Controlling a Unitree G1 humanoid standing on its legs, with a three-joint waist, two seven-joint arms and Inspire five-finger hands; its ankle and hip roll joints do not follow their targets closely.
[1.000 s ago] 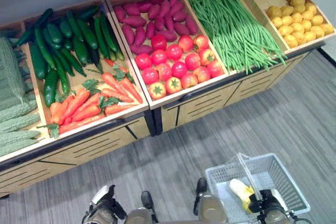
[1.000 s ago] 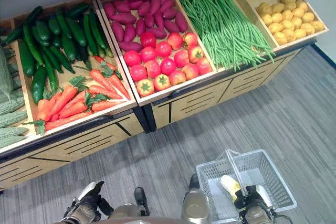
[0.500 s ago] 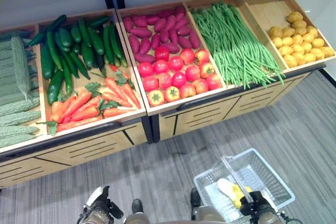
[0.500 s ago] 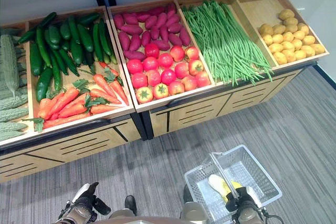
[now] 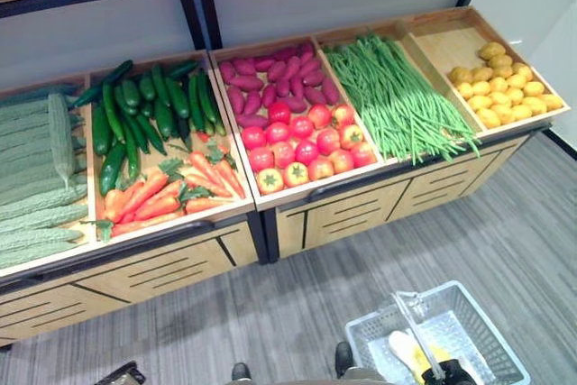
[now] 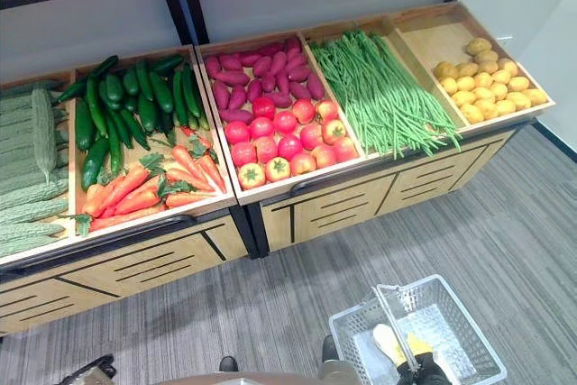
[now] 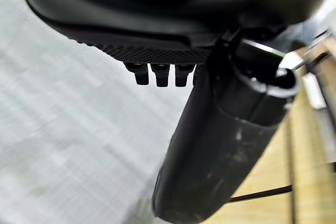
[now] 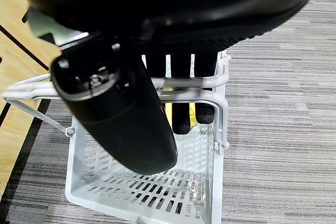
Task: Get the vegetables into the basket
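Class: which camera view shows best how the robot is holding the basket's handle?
The right wrist view: the right hand has its fingers curled round the handle of the basket. The two eye views show the basket only in part on the floor side, with the hand cut off at the frame's edge.

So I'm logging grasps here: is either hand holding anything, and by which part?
The right hand holds the basket by its handle, fingers curled round the bar. The left hand holds nothing.

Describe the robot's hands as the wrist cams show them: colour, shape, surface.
Both hands are black. The left hand has a dimpled grip-textured palm, a row of short blocky fingers and a thick, smooth, cylindrical thumb. The right hand looks alike: a fat, rounded black thumb with a small screw on top, and straight bar-like fingers.
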